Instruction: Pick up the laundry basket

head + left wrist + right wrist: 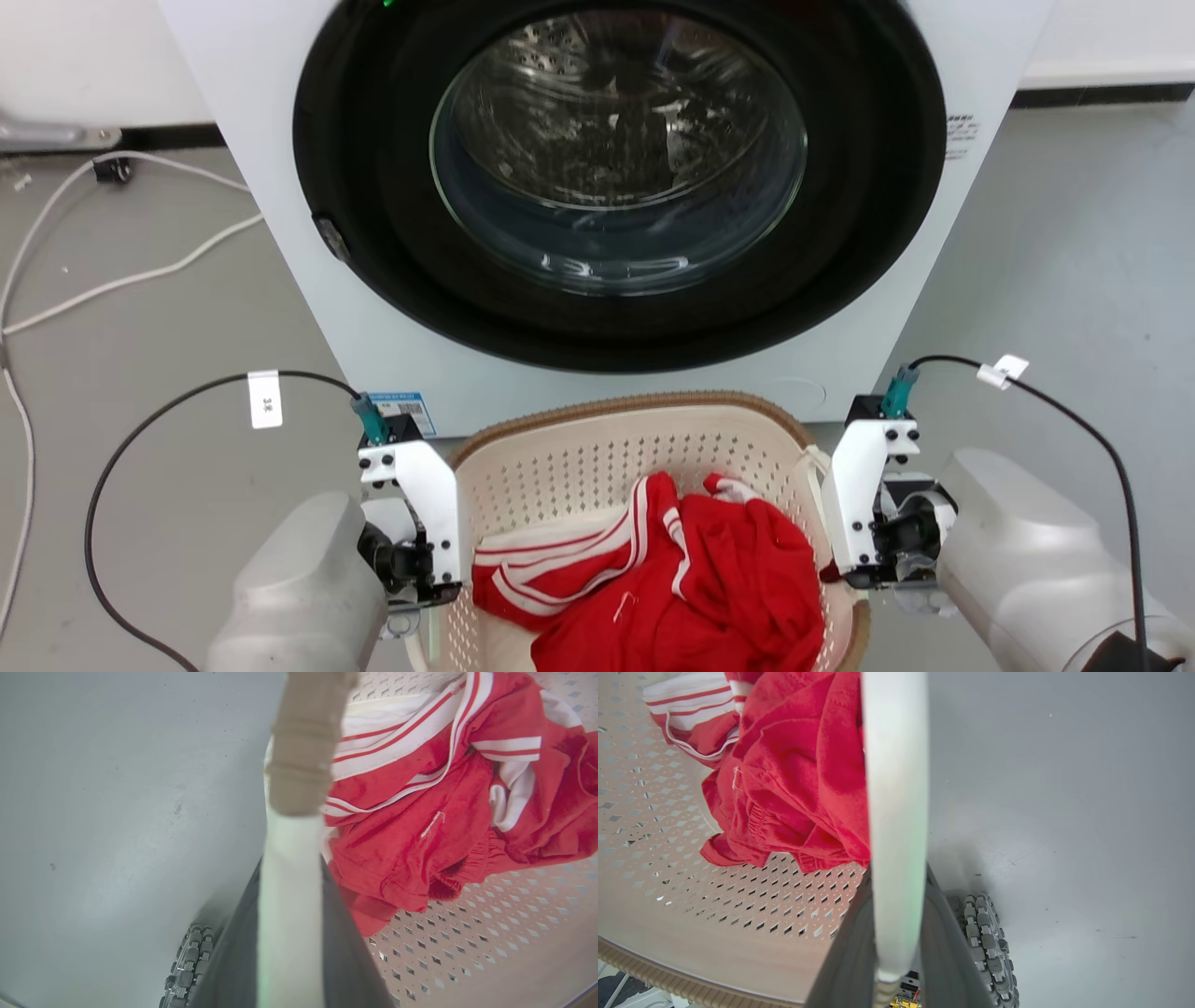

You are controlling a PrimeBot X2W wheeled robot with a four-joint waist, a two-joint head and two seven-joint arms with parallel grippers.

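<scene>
The laundry basket (579, 462), cream with perforated walls and a brown rim, sits low in the head view, right in front of the washer. Red clothes with white stripes (695, 579) lie inside it. My left gripper (420, 569) hangs at its left side and my right gripper (873, 551) at its right side, fingers pointing down. In the left wrist view my left gripper (289, 868) is shut on the white loop handle (289, 896). In the right wrist view my right gripper (897, 872) is shut on the other white handle (896, 788).
A white washing machine (280, 233) with a shut round glass door (616, 149) stands close behind the basket. White cables (112, 280) trail over the grey floor at the left. My base wheels (187, 970) (987, 942) sit on the floor just beside the basket.
</scene>
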